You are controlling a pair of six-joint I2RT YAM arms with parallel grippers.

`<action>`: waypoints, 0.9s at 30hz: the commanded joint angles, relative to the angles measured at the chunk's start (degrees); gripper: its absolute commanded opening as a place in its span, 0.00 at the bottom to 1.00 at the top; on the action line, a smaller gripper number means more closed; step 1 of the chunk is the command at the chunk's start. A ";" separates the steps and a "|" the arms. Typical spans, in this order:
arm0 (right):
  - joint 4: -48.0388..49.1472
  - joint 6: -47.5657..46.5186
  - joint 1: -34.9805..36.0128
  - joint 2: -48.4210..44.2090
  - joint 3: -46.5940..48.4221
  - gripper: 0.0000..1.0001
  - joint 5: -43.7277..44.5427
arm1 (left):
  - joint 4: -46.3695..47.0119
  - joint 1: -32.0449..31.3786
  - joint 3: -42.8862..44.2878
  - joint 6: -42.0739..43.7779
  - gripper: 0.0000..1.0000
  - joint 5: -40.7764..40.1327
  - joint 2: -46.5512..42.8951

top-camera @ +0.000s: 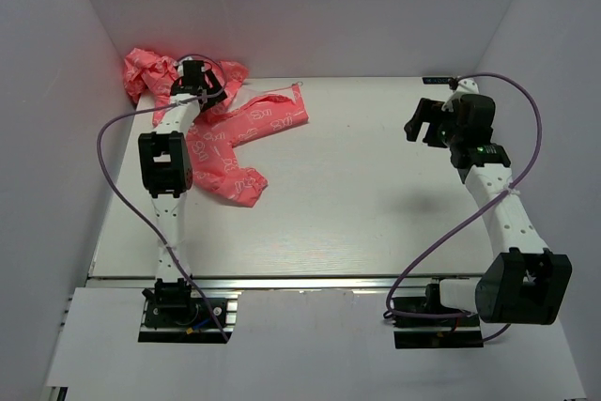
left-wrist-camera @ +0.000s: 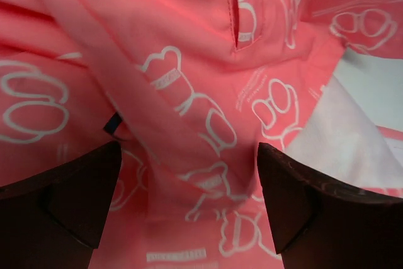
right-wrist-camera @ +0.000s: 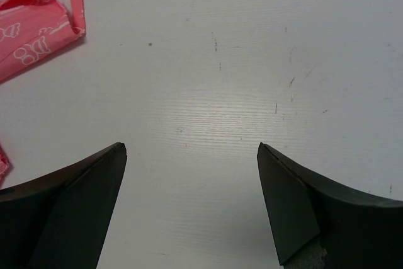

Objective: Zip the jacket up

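Observation:
The coral-pink jacket (top-camera: pixel 235 133) with white print lies crumpled at the table's far left, partly against the back wall. My left gripper (top-camera: pixel 195 77) hovers right over it, open; in the left wrist view the jacket (left-wrist-camera: pixel 189 92) fills the frame, a fold of fabric rising between the dark fingers (left-wrist-camera: pixel 75 200), with white lining (left-wrist-camera: pixel 343 130) at the right and a small dark-blue tab (left-wrist-camera: pixel 112 124). My right gripper (top-camera: pixel 418 121) is open and empty above bare table at the far right. A jacket corner (right-wrist-camera: pixel 38 36) shows at the top left of the right wrist view. The zipper is not discernible.
White walls enclose the table (top-camera: pixel 376 194) on the left, back and right. Purple cables loop beside each arm. The table's near edge runs along a metal rail (top-camera: pixel 310 281) by the arm bases.

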 commanded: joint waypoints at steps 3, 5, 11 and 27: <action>-1.16 -1.91 -0.14 1.31 3.35 0.89 2.08 | 2.94 0.25 4.57 2.22 0.59 3.93 2.00; -0.99 -1.91 -0.14 1.31 3.00 0.89 2.08 | 3.56 0.25 4.66 1.70 0.00 6.92 1.22; 0.60 -1.12 -0.14 1.14 0.89 0.89 -4.94 | 8.75 -0.62 -2.45 1.78 0.00 18.43 -11.42; 1.92 8.37 -0.14 -8.44 -0.43 0.89 7.35 | 30.70 -25.32 12.27 -16.14 0.00 46.46 -21.65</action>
